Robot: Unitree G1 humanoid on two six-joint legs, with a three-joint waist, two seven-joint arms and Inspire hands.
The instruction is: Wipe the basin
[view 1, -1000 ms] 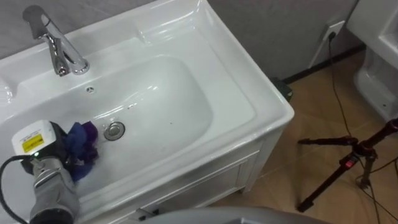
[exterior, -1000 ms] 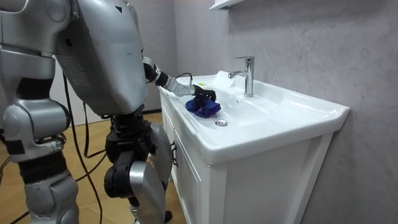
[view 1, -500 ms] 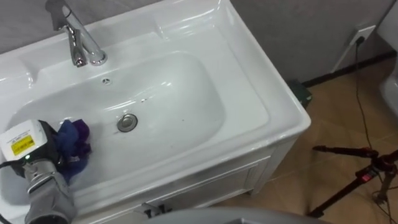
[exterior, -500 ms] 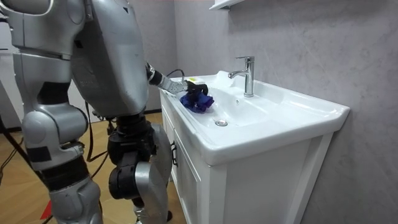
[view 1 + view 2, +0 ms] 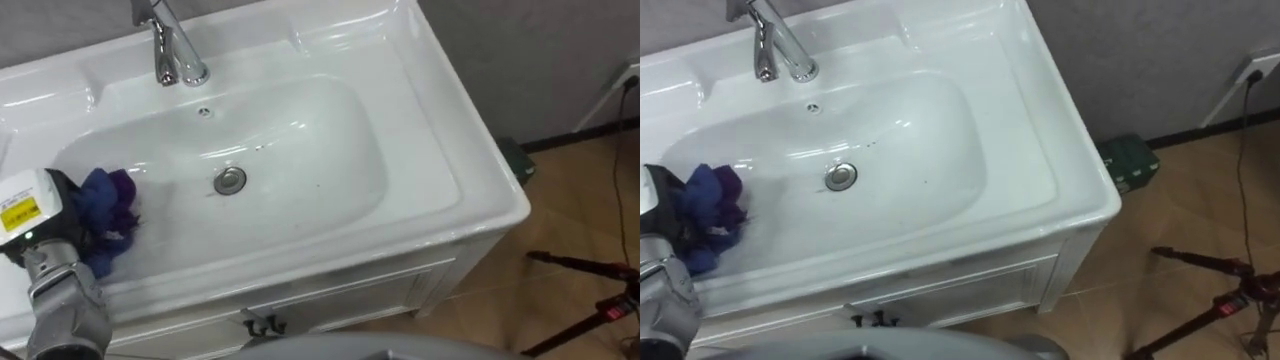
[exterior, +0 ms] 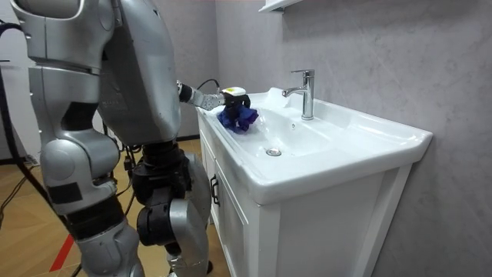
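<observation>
The left hand [image 5: 35, 215] is reaching into the basin [image 5: 300, 140] from its left end. The blue cloth [image 5: 105, 215] is sitting bunched against the front of the hand, high on the bowl's left slope and well apart from the drain [image 5: 230, 180] and the faucet [image 5: 175, 50]. The cloth is covering the front of the hand, and the hand is clasping it. In the room view the robot is standing in front of the cabinet [image 6: 238, 223], stretching its arm over the rim.

As I judge it, most of the bowl is waiting to be wiped. If the hold is loose, the cloth may slide free on the smooth porcelain and be left behind while the hand is sweeping on. Wadded as it is, it is touching only a small patch, so a pass may leave strips unwiped. Being this near the rim, a pull outward could drag it over the edge. A long sweep toward the back could knock the hand against the faucet.
</observation>
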